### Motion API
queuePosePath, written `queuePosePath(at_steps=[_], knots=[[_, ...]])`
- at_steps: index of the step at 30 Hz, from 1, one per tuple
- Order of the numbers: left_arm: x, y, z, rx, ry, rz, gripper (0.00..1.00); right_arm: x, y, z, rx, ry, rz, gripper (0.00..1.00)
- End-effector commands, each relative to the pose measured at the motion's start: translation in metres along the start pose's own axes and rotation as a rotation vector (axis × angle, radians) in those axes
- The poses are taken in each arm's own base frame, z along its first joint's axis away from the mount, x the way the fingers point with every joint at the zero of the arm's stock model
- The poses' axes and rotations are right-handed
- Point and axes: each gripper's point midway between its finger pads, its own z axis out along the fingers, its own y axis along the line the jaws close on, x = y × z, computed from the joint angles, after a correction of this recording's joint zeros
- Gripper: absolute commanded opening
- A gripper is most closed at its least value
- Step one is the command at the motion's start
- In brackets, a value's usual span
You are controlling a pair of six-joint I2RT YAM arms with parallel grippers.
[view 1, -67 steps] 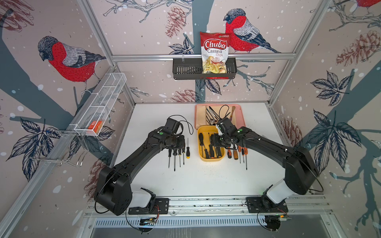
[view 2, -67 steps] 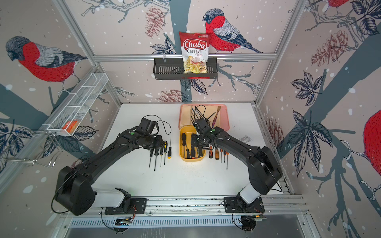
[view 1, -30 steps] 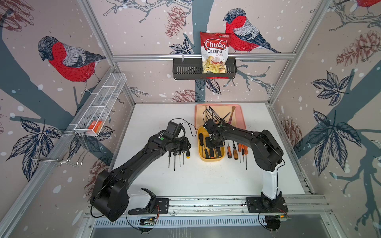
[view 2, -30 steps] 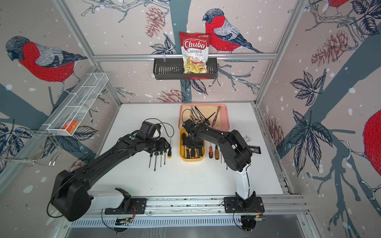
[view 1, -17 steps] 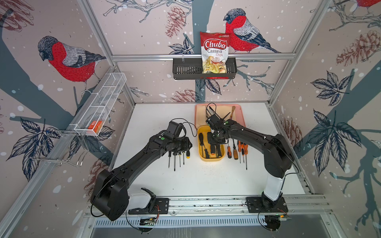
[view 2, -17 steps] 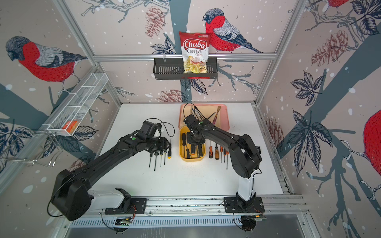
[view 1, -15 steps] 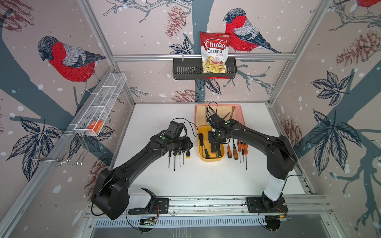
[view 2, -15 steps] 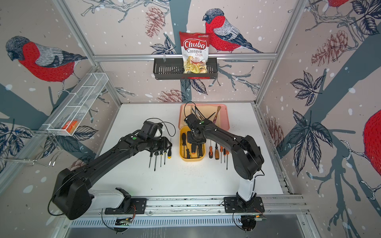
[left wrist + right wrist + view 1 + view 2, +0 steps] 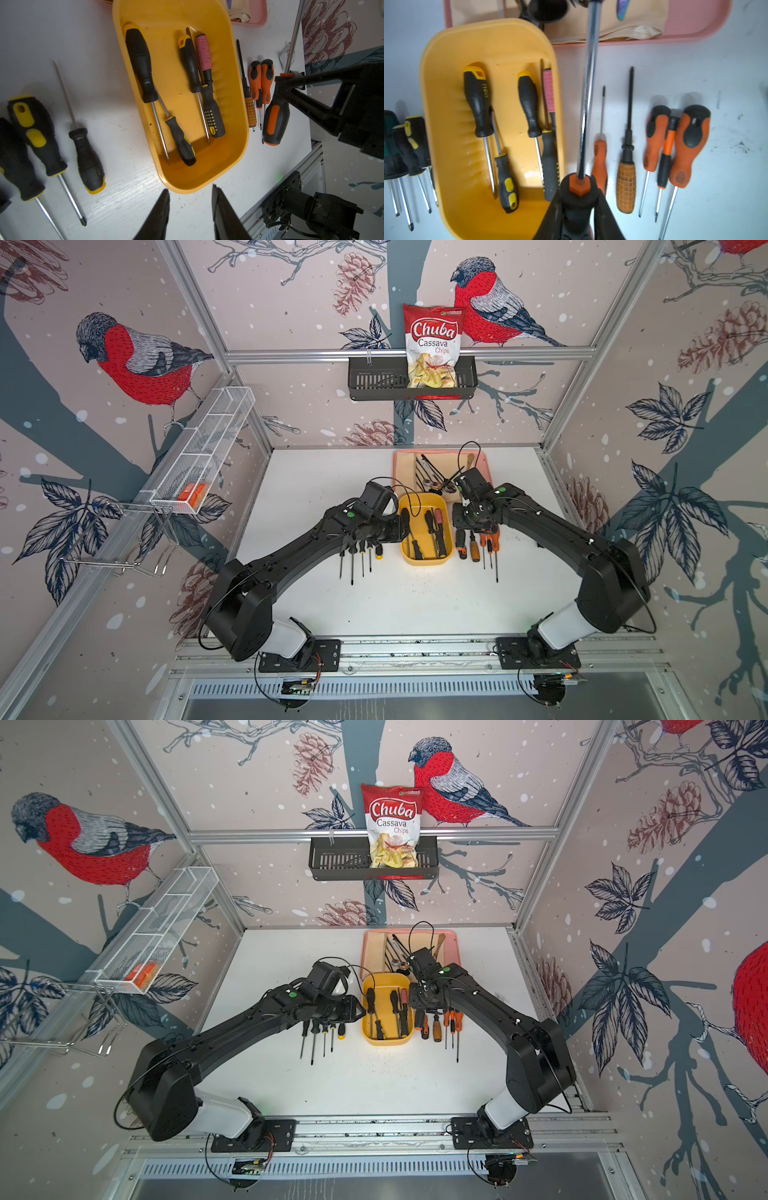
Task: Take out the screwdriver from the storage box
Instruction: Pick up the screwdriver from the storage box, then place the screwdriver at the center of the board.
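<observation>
The right fingers (image 9: 552,216) pinch a screwdriver (image 9: 586,104) between the box (image 9: 500,41) and orange screwdrivers (image 9: 656,141). The left fingers (image 9: 160,212) are spread beside it, with a tray (image 9: 695,25) at the counter's (image 9: 726,72) back edge.

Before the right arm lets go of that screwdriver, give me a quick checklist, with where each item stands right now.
1. Right tool shut on the handle of the black-and-orange screwdriver: ok.
2. That screwdriver out of the storage box and over the table beside it: ok.
3. Handle already resting on the table: not yet.
4. Handle clear of the small orange screwdriver lying next to it: ok while held up.
5. Left tool open, empty and beside the box, away from the drop spot: ok.
</observation>
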Motion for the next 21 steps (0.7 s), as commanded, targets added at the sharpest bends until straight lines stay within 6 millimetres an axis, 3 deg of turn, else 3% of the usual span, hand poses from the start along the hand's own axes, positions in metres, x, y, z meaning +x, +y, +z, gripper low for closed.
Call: queuePosePath(at_steps=[1, 6, 21], knots=[[-0.004, -0.011, 0.004, 0.016, -0.014, 0.013, 0.37, 0.0, -0.012, 0.002, -0.004, -0.013, -0.003, 0.13], [0.001, -0.016, 0.011, 0.017, -0.001, 0.016, 0.37, 0.005, -0.015, 0.018, -0.036, 0.007, -0.005, 0.13], [0.009, -0.015, 0.014, 0.0, 0.005, 0.0, 0.37, 0.018, 0.009, 0.055, -0.097, 0.085, -0.081, 0.13]])
